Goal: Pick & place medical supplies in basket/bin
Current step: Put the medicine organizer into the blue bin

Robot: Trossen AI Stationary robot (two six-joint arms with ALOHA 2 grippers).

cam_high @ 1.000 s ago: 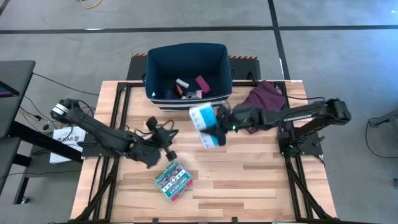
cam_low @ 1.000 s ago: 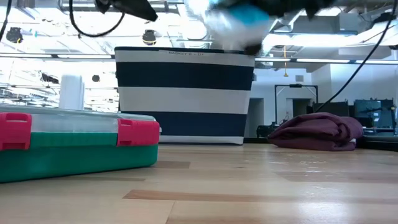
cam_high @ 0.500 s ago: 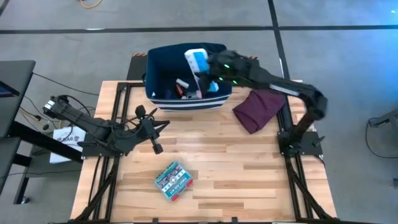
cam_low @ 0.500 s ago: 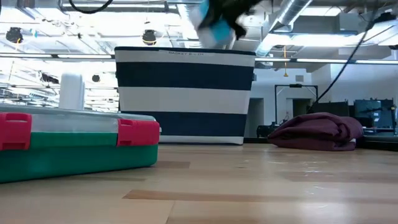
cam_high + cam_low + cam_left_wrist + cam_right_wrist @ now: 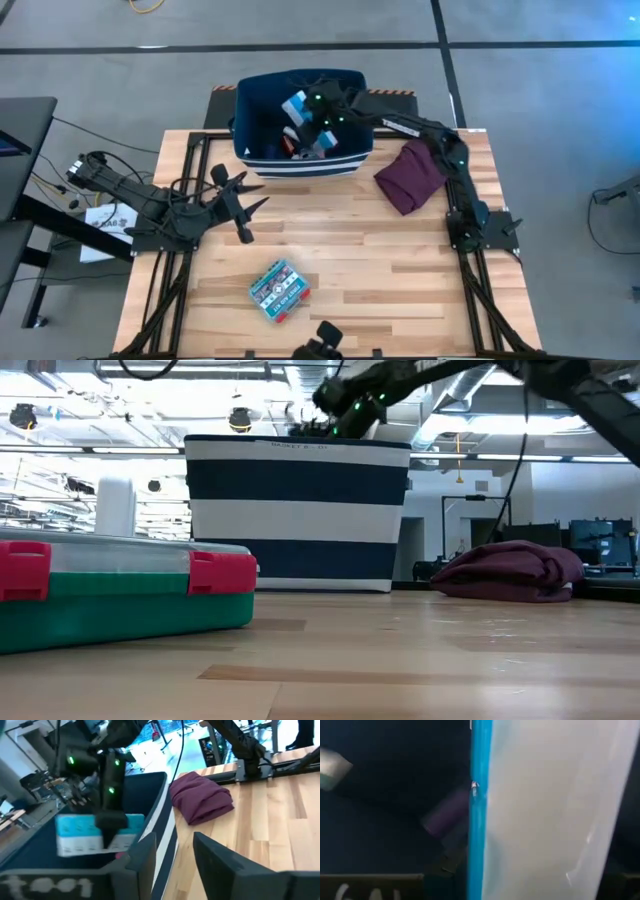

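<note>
The dark navy bin [image 5: 300, 165] with white stripes stands at the table's far edge; it also shows in the low view [image 5: 298, 510]. My right gripper [image 5: 318, 118] reaches down into its mouth, shut on a white-and-blue box [image 5: 295, 105], which fills the right wrist view [image 5: 545, 810]. Small supplies [image 5: 303, 145] lie on the bin's floor. The teal first-aid box [image 5: 278, 292] lies flat on the table near the front edge. My left gripper [image 5: 245, 192] hangs open and empty, left of the table's middle and near the bin's front wall. My right gripper holds the white-and-blue box between its two fingers; one dark finger [image 5: 111, 822] lies across the box's broad face [image 5: 80, 837]. The fingers come from above, slanting down into the bin. The box hangs level inside the bin's mouth, below the rim.
A folded maroon cloth [image 5: 412, 175] lies on the table right of the bin, also in the low view [image 5: 510, 572]. Bare wood spreads between the teal box and the bin. A dark device [image 5: 325, 338] sits at the table's near edge.
My right gripper has carried the white-and-blue box from the table's middle up and toward the far edge, over the bin's rim, then down into the bin. My left gripper has drawn back toward the table's left and far side, away from the teal box, and has opened.
</note>
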